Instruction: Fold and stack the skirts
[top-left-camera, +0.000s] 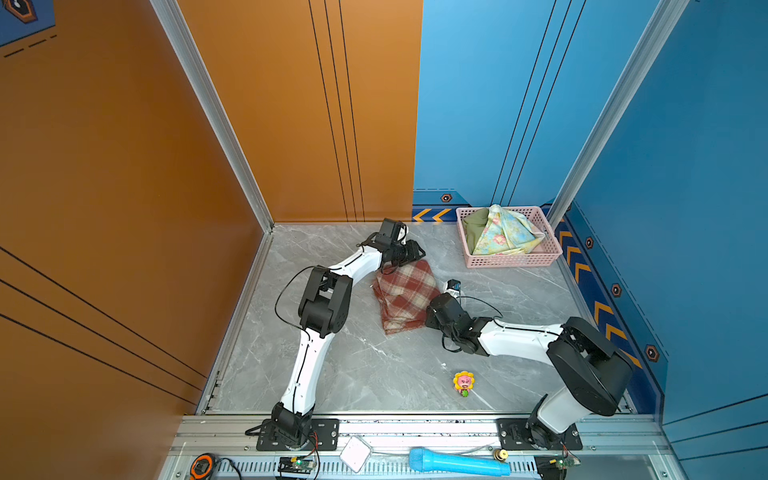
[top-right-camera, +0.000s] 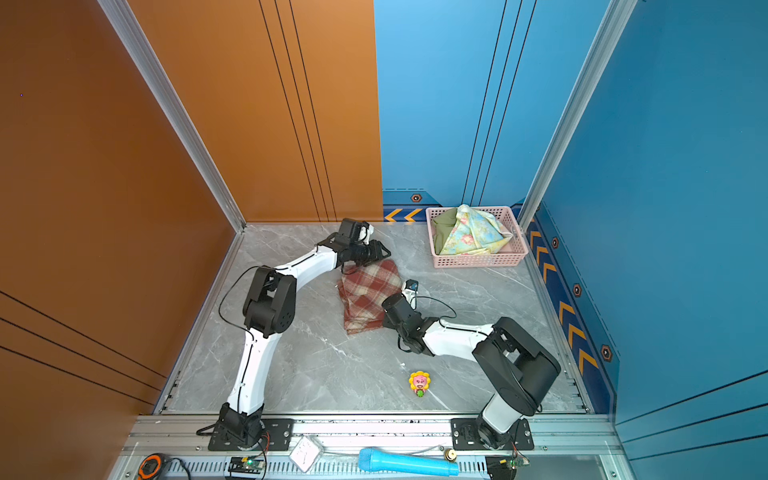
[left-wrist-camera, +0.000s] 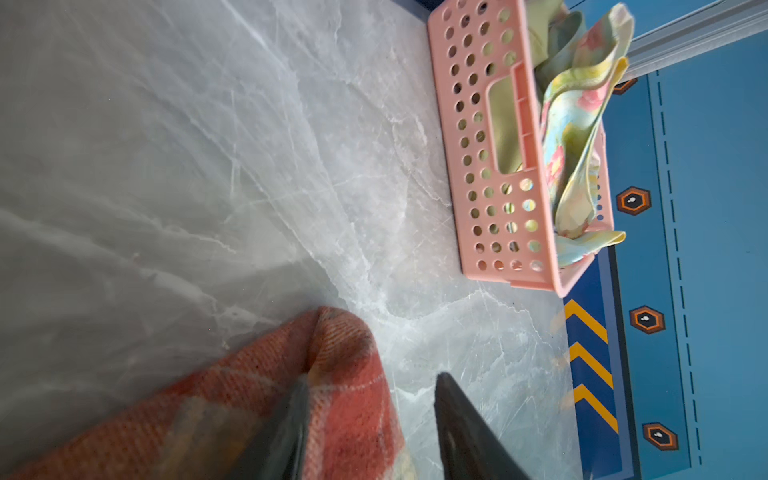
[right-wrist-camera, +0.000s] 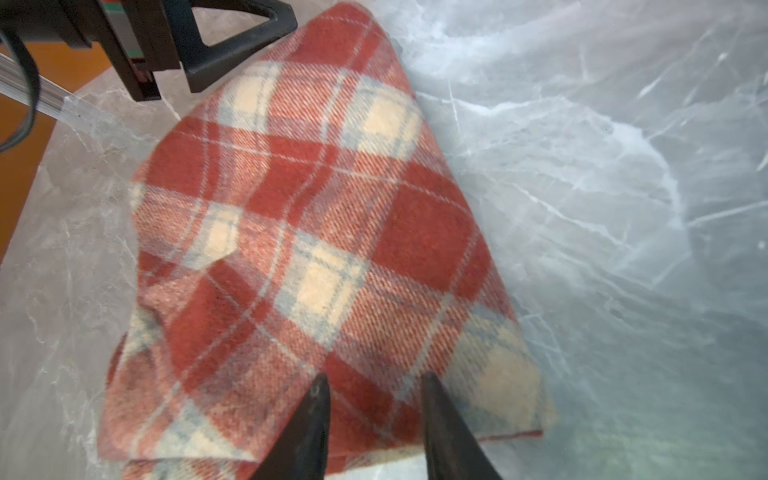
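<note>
Left claw (left-wrist-camera: 374, 376): jaws apart, 1 finger against the far corner of the plaid skirt (top-left-camera: 405, 297), nothing clamped. Right claw (right-wrist-camera: 375, 375): jaws apart too, over the skirt's near edge, no grip visible. Plaid skirt lies folded on the table (top-left-camera: 374, 365) between the 2 arms; floral skirt (top-left-camera: 505, 232) and olive skirt (top-left-camera: 473, 228) sit in the basket (top-left-camera: 511, 262). Judgement: this fold isn't done — the skirt's left side is still rumpled and uneven, so keep both claws working on the plaid skirt.
</note>
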